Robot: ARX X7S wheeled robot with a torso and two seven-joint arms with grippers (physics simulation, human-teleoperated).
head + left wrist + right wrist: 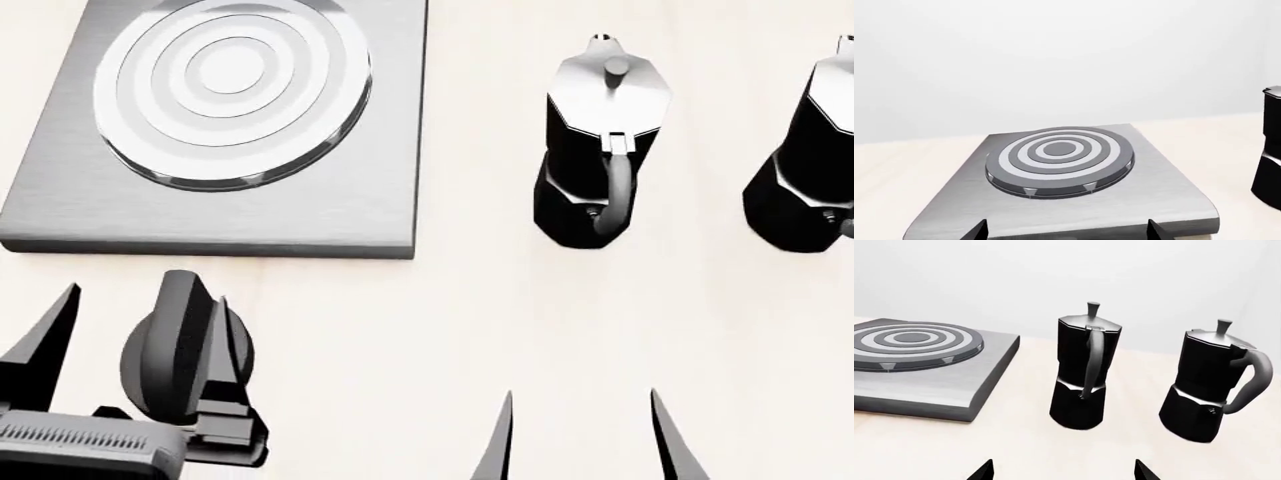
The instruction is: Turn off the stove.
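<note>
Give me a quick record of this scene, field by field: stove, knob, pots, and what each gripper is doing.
stove: grey slab on the table, ring burner on top
knob: black, ridged, on the table in front of the slab
left gripper: open, fingers either side of the knob
right gripper: open, holding nothing
moka pots: two, upright, to the right of the stove

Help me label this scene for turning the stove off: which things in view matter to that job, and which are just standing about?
Part of the job:
stove, grey slab with ringed burner
knob, black, in front of the slab
left gripper, fingers either side of the knob

Standing about:
near moka pot
far moka pot
right gripper, open over bare table
</note>
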